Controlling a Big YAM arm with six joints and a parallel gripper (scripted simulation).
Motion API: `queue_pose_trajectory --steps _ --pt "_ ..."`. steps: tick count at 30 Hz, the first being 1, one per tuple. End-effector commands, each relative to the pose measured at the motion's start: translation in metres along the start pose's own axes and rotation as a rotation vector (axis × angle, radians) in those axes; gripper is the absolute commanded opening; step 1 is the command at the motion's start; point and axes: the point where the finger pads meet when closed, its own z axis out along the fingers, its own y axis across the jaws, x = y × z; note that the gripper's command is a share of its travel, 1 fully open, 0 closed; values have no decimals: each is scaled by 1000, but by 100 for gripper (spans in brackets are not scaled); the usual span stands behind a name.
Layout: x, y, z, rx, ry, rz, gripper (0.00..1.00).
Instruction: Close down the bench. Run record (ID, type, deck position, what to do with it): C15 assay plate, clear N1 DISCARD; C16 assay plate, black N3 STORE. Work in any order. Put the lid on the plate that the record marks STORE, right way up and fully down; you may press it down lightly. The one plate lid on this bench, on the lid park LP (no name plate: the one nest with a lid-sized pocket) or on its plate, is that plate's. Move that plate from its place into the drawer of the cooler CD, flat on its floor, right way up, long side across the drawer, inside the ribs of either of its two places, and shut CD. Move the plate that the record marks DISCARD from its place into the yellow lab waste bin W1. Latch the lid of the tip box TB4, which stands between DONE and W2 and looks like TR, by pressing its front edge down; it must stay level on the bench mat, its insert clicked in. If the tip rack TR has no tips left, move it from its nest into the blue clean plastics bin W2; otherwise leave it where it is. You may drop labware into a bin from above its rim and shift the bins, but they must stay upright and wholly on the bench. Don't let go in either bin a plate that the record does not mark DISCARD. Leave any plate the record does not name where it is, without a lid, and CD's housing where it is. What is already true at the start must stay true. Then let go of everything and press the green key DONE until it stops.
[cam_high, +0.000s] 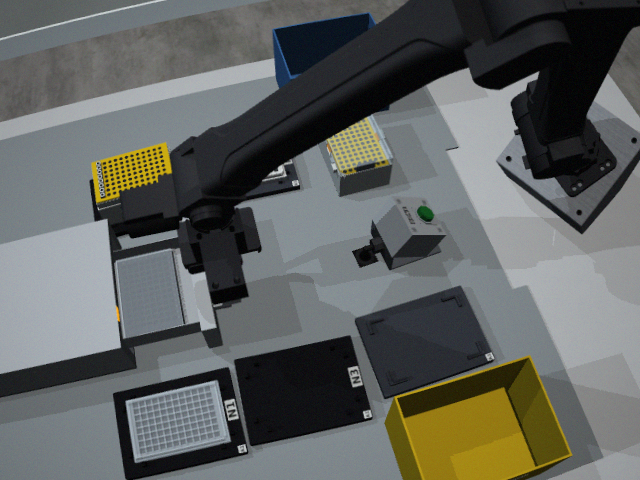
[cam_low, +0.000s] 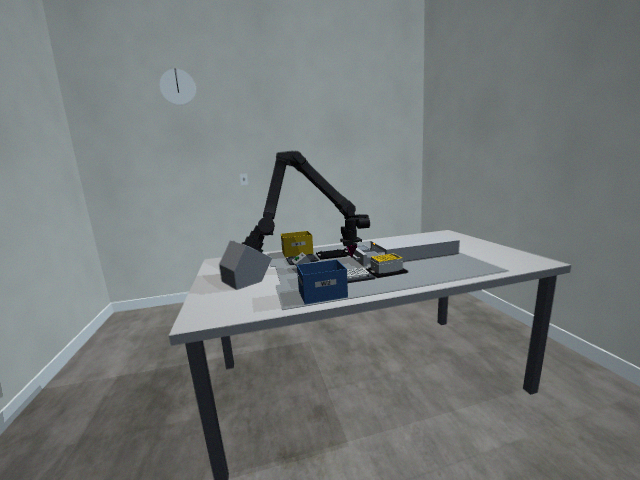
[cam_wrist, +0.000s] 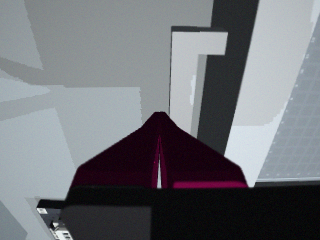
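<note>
The drawer (cam_high: 155, 333) of the cooler (cam_high: 51, 294) stands part open, and a lidded plate (cam_high: 148, 291) lies flat inside it, long side across. The hand (cam_high: 227, 294) sits just at the drawer's front wall (cam_high: 206, 310), fingers closed together with nothing between them; in the wrist view the magenta tips meet in a point beside the pale wall, the gridded lid (cam_wrist: 300, 140) showing off to the right.

Nearer the camera's lower edge, the clear plate (cam_high: 177, 421) rests in nest N1 (cam_high: 129, 454). Nest N3 (cam_high: 302, 390) beside it holds no plate, and the lid park (cam_high: 423, 338) next along holds no lid. The yellow bin (cam_high: 480, 421) stands upright at the lower right, nothing visible in it.

Behind the cooler, the tip rack (cam_high: 131, 170) shows a yellow grid with a row of tips along its left edge, partly hidden by the arm (cam_high: 320, 103). The tip box (cam_high: 359, 155) stands between the blue bin (cam_high: 315, 46) and the green key (cam_high: 424, 212) on its grey housing (cam_high: 408, 237). Whether the box's lid is latched, I cannot tell.

The arm's base (cam_high: 615, 201) is bolted to the tabletop (cam_low: 361, 310) at the far right.
</note>
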Motion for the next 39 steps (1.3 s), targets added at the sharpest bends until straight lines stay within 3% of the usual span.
queue_pose_trajectory --steps 1,21,39 --pt "-5 -33 -4 51 -1 -18 0" --pt "-6 -51 -5 38 -2 -13 0" --pt "-5 -69 -5 53 -1 -18 0"
